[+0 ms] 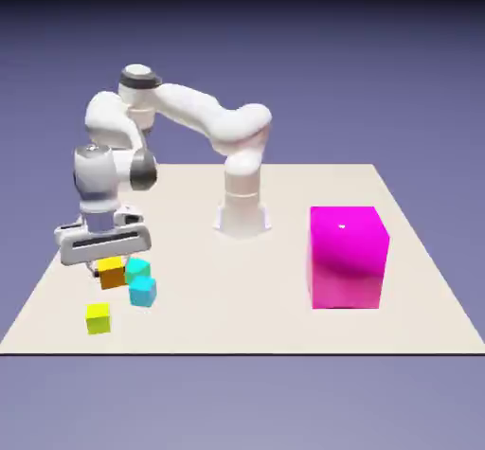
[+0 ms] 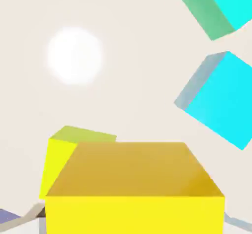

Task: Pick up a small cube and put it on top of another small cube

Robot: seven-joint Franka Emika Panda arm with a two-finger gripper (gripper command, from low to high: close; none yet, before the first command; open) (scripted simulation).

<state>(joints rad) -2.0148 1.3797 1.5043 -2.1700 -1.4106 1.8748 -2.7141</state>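
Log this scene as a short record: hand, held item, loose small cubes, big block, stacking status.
hand: closed on the orange cube
held item: orange cube, between the fingertips, large at the hand view's bottom edge
loose small cubes: yellow, blue, turquoise
nearest the camera: yellow cube
big block: magenta, on the exterior view's right, well apart from the small cubes
stacking status: orange cube not yet set on another cube
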